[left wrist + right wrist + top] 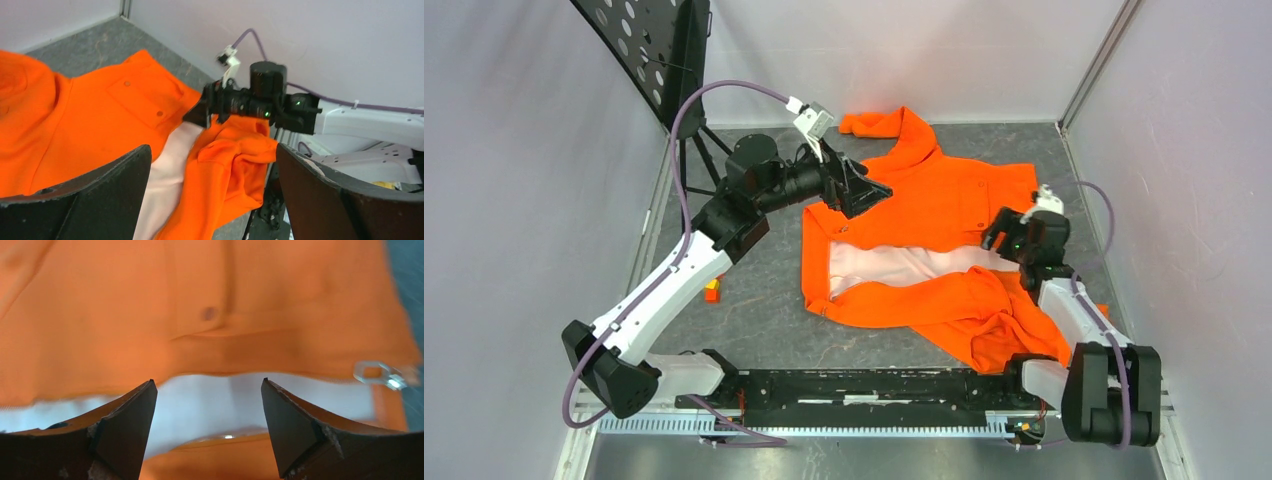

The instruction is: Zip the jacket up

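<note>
Top external view: the jacket (944, 200) is lying opened out on the table (764, 310), spreading from the middle toward the right edge. One sleeve is reaching to the far edge; the other is bunching up near the right arm's base at the near right corner. The two front edges are lying apart, and a pale strip of lining (904, 265) is showing between them along most of the length.

The left gripper (874, 192) is hovering over the collar end of the jacket. Its jaws are standing wide and gripping nothing.

The right gripper (999, 232) is hanging low over the opposite end of the front opening. Right wrist view: its jaws are gaping apart above the lining strip, with no cloth between them. A small clear-and-metal piece, probably the zipper pull (382, 374), is sitting at the edge of the upper front panel, off to the right of the jaws and untouched.

Progress, as I am judging it:
- Nothing is zipped yet.
- The fronts are not yet brought together.
- The bottom ends are not yet mated.
- The pull is not yet gripped or drawn toward the collar.

A small orange block (713, 291) is sitting on the table left of the jacket, well apart from it.
</note>
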Available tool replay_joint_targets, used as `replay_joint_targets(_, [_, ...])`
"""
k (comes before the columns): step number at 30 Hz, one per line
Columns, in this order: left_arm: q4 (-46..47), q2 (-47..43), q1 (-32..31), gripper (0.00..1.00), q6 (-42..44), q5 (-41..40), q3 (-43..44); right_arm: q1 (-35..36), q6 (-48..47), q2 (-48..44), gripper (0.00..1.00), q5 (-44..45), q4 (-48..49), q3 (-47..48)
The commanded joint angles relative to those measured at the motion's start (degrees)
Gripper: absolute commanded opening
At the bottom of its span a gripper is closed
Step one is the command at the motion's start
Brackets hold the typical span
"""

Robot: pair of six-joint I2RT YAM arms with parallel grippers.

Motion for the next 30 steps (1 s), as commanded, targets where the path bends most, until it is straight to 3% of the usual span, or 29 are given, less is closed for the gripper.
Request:
replay_joint_targets(1, [-3.6, 0.1, -0.2, 1.0, 4.7, -2.2, -1.8, -8.7, 8.8, 1.6, 0.83, -0.5, 4.7, -1.8])
replay_joint_targets(7, [-4.3, 0.0, -0.3, 1.0, 6.8, -3.6, -6.3, -16.0, 11.3, 3.9, 0.86, 6.1, 3.4, -0.1])
replay_joint_targets(12, [-6.1, -1.2, -1.6, 1.0, 12.4, -11.8, -9.7, -19.7, 9.2, 9.1, 0.84, 6.8, 0.5, 5.0])
replay_joint_targets(20, [-6.8, -0.1, -5.7, 1.0, 17.9, -19.8, -11.9, -20.0, 5.9, 19.8, 0.78, 6.0, -2.7, 13.3])
replay_joint_targets(25, [-6.9, 0.1, -7.0, 1.0, 19.4, -22.5, -12.5, -19.5, 4.3, 27.5, 0.67, 1.4, -1.3, 18.0])
replay_joint_targets(30, [-7.1, 0.9, -7.7, 1.0, 20.1, -25.1, -12.6, -14.5, 1.6, 33.1, 0.63, 0.4, -2.4, 22.3])
